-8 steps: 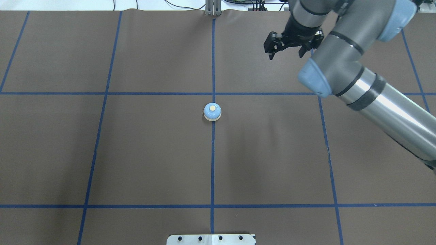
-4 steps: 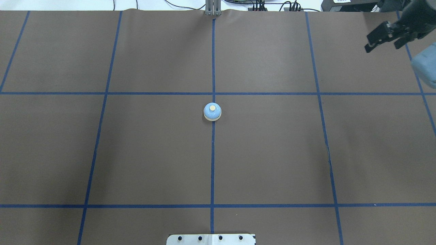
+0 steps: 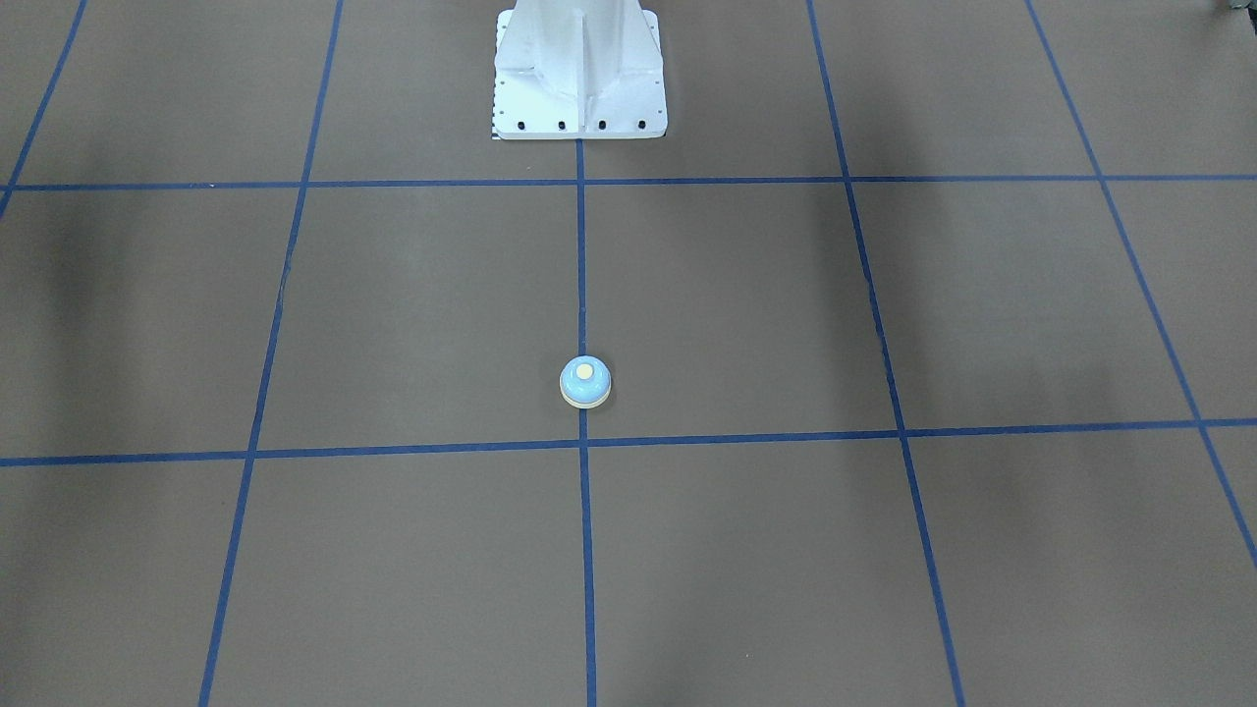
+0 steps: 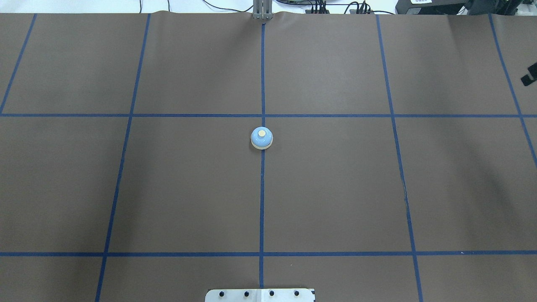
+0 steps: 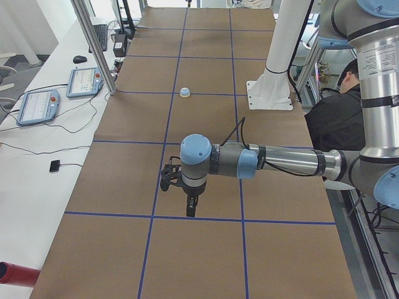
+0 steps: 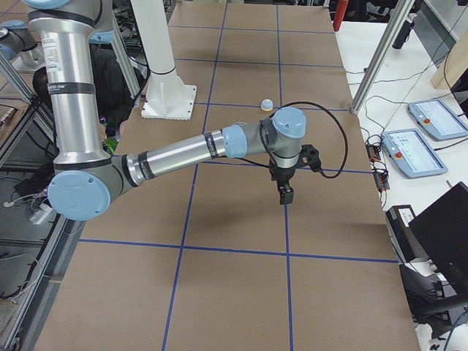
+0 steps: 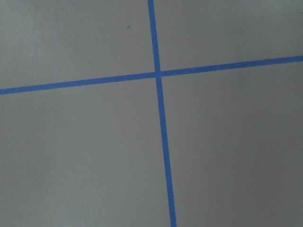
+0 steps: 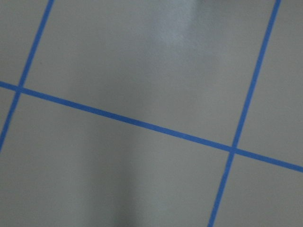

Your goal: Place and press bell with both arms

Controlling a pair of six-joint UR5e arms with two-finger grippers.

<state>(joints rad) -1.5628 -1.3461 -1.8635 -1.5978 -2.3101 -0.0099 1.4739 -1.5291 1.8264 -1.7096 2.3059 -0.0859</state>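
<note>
On the brown gridded surface (image 4: 335,188) both arms hang well apart from the bell (image 4: 261,138), which sits upright on the centre tape line. Whether the left gripper (image 5: 181,187) and the right gripper (image 6: 287,179) are open or shut is unclear. Likely light, rigid, slick-domed; best pinched across the cream base ring

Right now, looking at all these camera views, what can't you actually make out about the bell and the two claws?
- Right claw: only a black sliver at the overhead view's right edge; open or shut unclear.
- Left claw: seen only in the left side view; open or shut unclear.
- Bell: absent from both wrist views, which show only taped table; tiny in side views.
- Whether it has been pressed: nothing shows.
</note>
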